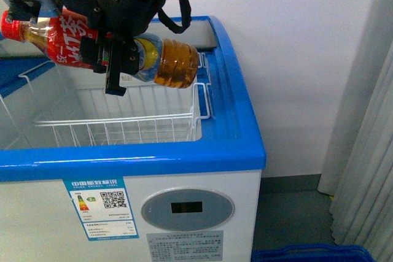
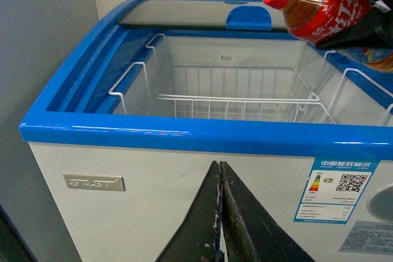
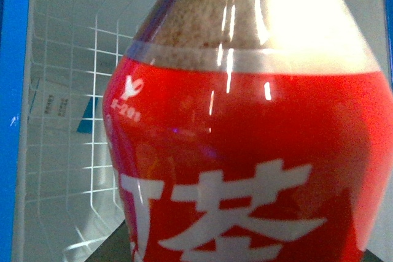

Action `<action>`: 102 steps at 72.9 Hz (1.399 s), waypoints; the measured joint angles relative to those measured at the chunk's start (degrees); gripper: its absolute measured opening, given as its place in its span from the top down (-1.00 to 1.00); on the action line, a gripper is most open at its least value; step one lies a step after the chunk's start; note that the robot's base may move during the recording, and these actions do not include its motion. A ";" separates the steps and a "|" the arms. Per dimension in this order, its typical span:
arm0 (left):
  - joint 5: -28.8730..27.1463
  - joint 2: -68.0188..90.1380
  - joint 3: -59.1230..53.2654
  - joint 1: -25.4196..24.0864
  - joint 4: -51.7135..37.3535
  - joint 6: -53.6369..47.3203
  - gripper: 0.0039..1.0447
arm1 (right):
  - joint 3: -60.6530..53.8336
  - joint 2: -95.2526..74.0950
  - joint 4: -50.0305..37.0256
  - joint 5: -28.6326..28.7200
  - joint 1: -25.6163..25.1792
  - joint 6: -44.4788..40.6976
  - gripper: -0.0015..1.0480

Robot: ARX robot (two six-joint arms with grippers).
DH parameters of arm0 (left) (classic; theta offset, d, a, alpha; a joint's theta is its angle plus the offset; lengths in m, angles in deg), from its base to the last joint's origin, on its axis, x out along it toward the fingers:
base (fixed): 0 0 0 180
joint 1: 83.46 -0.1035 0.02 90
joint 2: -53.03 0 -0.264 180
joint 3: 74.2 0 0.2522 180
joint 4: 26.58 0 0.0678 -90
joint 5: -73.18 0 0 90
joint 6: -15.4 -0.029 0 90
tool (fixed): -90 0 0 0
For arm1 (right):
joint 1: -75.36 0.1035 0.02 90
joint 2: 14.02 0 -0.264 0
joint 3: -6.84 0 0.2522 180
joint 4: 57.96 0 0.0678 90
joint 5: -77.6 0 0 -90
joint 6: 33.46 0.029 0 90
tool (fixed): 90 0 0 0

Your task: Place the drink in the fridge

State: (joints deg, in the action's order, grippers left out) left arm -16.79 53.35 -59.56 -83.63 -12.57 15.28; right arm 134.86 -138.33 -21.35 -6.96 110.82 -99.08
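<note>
The right gripper (image 1: 116, 65) is clamped across the middle of the drink (image 1: 174, 62), its dark fingers pinching the labelled waist, which is probably the firmest place to hold a smooth bottle. The drink lies on its side in that grip, red cap (image 1: 10, 26) toward the robot's left and amber base toward its right, and it hangs in the air above the open mouth of the fridge (image 1: 236, 124), touching nothing but the fingers. Carrying it sideways looks deliberate: a bottle lying flat can be lowered into the shallow wire basket (image 1: 123, 128) just inside the rim and left to rest there without tipping over. In the right wrist view the red label fills almost everything, with the white wires of the basket showing behind it, so the drink appears to be over the opening and not over the blue rim. The left gripper (image 2: 221, 213) has its two fingers pressed together on nothing and points at the fridge's white front wall from outside, low and well clear of the bottle. The glass lid (image 2: 184, 11) sits pushed to the far end, which leaves the near compartment open. The next step, by this reading, is a descent into the basket, then release.
</note>
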 joint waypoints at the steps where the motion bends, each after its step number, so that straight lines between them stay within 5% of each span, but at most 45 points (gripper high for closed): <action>1: 0.00 0.00 0.00 0.00 0.00 0.00 0.96 | 0.33 -0.48 -0.13 -0.02 0.09 -0.26 0.31; 33: 0.00 0.00 0.00 0.00 0.00 0.00 0.96 | 15.80 -14.14 1.51 -1.84 0.11 -2.95 0.31; 102: -0.02 0.00 0.00 0.02 0.00 0.00 0.96 | 13.44 -21.81 -8.83 -7.15 -0.70 4.98 0.31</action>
State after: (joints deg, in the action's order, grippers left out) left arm -16.81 53.35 -59.56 -83.60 -12.57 15.28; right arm 148.30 -160.15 -30.18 -14.11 110.12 -94.10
